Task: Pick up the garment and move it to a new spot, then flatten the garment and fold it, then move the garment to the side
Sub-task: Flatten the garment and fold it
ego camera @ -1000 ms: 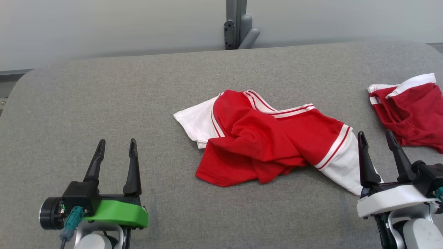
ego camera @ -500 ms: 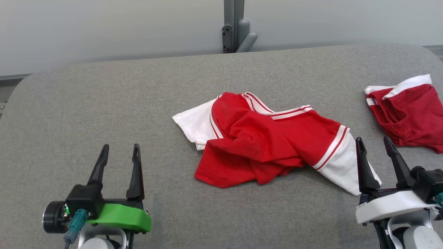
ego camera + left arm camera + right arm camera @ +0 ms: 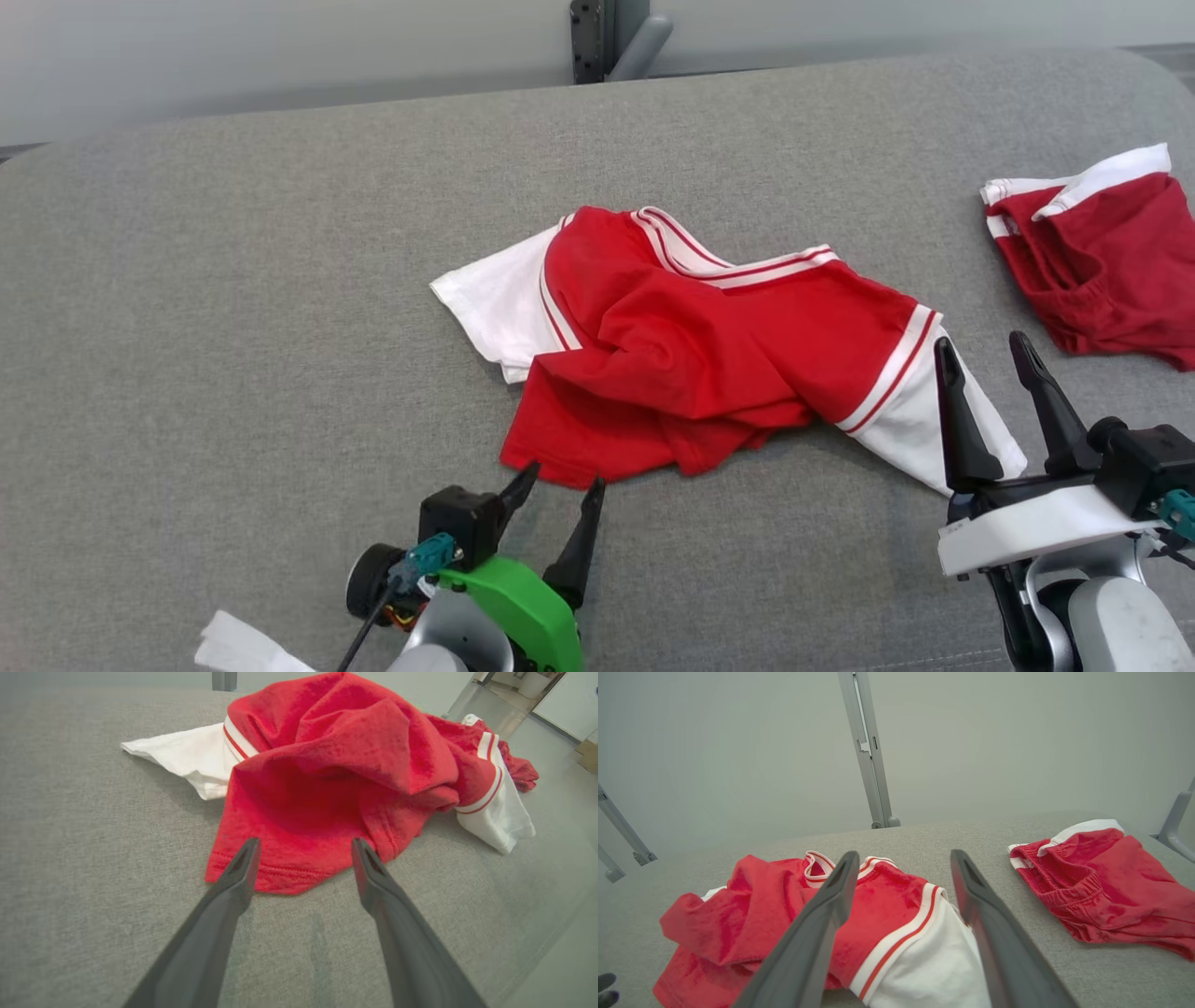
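The garment is a crumpled red shirt with white sleeves and striped trim, lying in the middle of the grey padded table. My left gripper is open, its fingertips just short of the shirt's near red hem. In the left wrist view the left gripper frames that hem. My right gripper is open beside the shirt's right white sleeve. From the right wrist, the right gripper hovers above the sleeve.
Red shorts with a white trim lie at the table's right edge, also in the right wrist view as red shorts. A grey post stands behind the table. A white scrap shows at the bottom left.
My left gripper has swung right and down, to the shirt's near hem. The camera tilted down, shifting the scene up. The right gripper stayed beside the sleeve.
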{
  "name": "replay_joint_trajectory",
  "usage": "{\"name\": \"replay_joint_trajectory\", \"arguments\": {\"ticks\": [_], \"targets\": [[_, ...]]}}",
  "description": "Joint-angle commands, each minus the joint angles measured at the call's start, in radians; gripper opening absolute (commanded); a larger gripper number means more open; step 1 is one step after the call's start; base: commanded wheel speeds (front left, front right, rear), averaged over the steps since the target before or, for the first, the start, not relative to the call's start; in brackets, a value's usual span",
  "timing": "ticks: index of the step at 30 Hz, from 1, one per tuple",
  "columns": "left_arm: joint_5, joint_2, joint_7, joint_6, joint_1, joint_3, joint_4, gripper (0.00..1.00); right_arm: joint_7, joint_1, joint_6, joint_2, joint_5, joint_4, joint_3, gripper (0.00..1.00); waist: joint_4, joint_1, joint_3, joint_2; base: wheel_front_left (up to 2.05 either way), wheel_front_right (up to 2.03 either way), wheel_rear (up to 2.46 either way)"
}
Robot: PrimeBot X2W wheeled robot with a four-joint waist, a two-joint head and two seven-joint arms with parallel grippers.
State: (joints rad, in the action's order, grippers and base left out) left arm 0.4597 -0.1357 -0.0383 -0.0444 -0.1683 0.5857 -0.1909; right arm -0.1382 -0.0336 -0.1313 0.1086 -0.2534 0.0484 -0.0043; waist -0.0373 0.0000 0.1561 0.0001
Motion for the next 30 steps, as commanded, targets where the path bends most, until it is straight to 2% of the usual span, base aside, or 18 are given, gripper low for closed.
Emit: {"name": "replay_joint_trajectory", "arguments": {"ticks": [1,7,11,12,14,19,22,30], "targets": [[0.021,0.008,0.015,0.015,-0.024,0.008,-0.038,1.0,-0.008,-0.017,0.001,0.004,-0.009,-0.006,0.002,1.0,-0.035,0.0,0.044,-0.0001,0.0,0.0,0.0],[0.087,0.043,0.068,0.054,-0.053,0.014,-0.174,1.0,-0.023,-0.037,0.001,0.003,-0.016,-0.02,0.006,1.0,-0.069,0.0,0.08,-0.0001,0.0,0.0,0.0],[0.131,0.055,0.032,0.081,-0.081,-0.008,-0.226,1.0,-0.031,-0.043,0.001,0.002,-0.019,-0.029,0.003,1.0,-0.082,0.0,0.088,-0.0001,0.0,0.0,0.0],[0.153,0.062,-0.011,0.097,-0.095,-0.025,-0.236,0.91,-0.033,-0.047,0.001,0.0,-0.018,-0.032,0.001,1.0,-0.086,0.0,0.089,-0.0001,0.0,0.0,0.0],[0.154,0.065,-0.057,0.11,-0.116,-0.031,-0.245,0.0,-0.035,-0.049,0.001,-0.001,-0.02,-0.034,-0.001,1.0,-0.088,0.0,0.089,-0.0001,0.0,0.0,0.0],[0.114,0.051,-0.174,0.116,-0.158,-0.05,-0.239,0.0,-0.04,-0.05,0.001,-0.004,-0.02,-0.039,-0.01,1.0,-0.087,0.0,0.08,-0.0001,0.0,0.0,0.0],[0.097,0.043,-0.199,0.111,-0.169,-0.061,-0.206,0.0,-0.043,-0.045,0.001,-0.006,-0.022,-0.04,-0.017,1.0,-0.081,0.0,0.073,-0.0001,0.0,0.0,0.0],[-0.009,-0.038,-0.219,0.049,-0.164,-0.105,0.067,0.0,-0.045,-0.026,0.001,-0.019,-0.016,-0.035,-0.045,1.0,-0.05,0.0,0.042,-0.0001,0.0,0.0,0.0]]}}
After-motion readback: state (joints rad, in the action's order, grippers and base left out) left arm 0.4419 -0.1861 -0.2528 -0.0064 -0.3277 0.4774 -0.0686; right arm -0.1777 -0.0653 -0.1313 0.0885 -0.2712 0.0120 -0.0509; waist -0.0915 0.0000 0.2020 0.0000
